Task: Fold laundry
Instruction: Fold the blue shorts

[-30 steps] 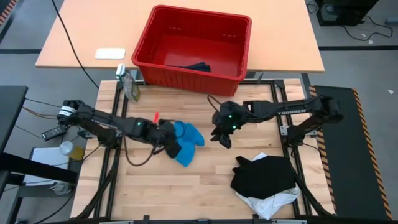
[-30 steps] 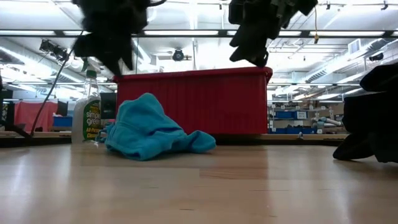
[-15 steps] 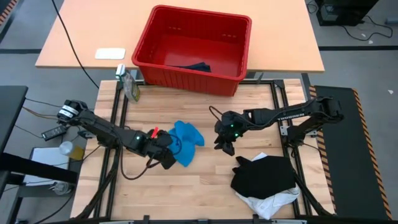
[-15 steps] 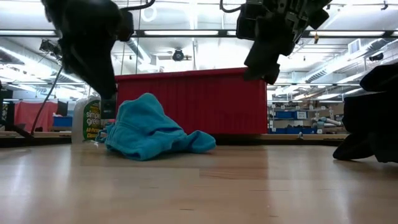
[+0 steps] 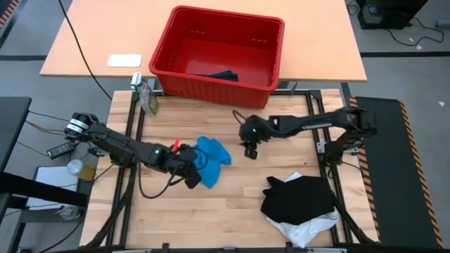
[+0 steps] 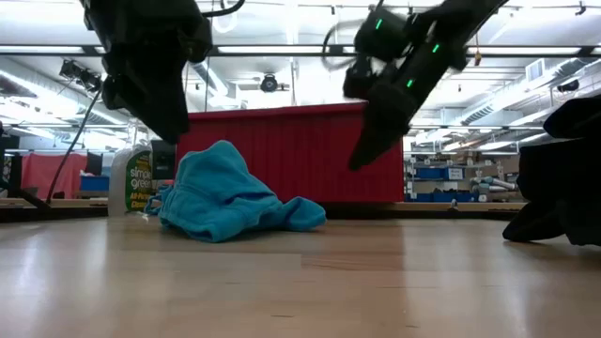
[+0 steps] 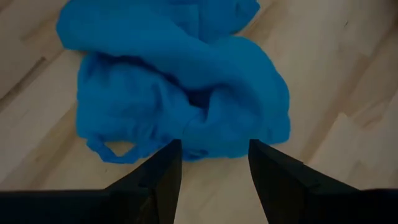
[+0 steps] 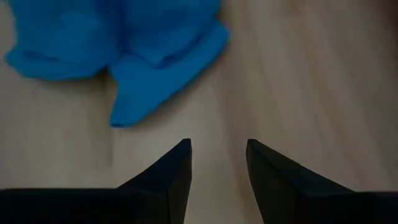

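In the low view we see the black garment [image 6: 563, 178] cut off by the picture's right edge, and the bottle [image 6: 131, 183] partly hidden behind the blue garment [image 6: 230, 192] and the dark left claw [image 6: 155, 89]. From above, we cannot tell what the dark cloth [image 5: 219, 74] lying in the red basket [image 5: 163, 42] is, and the white garment [image 5: 306, 228] shows only as an edge under the black one. We see the left claw's fingers [image 7: 163, 177] cut off at the edge of its wrist view, and the blue garment runs past that picture's top.

The spray bottle [image 6: 131, 183] beside the red basket [image 6: 291, 155] carries a label reading "Simple Green".
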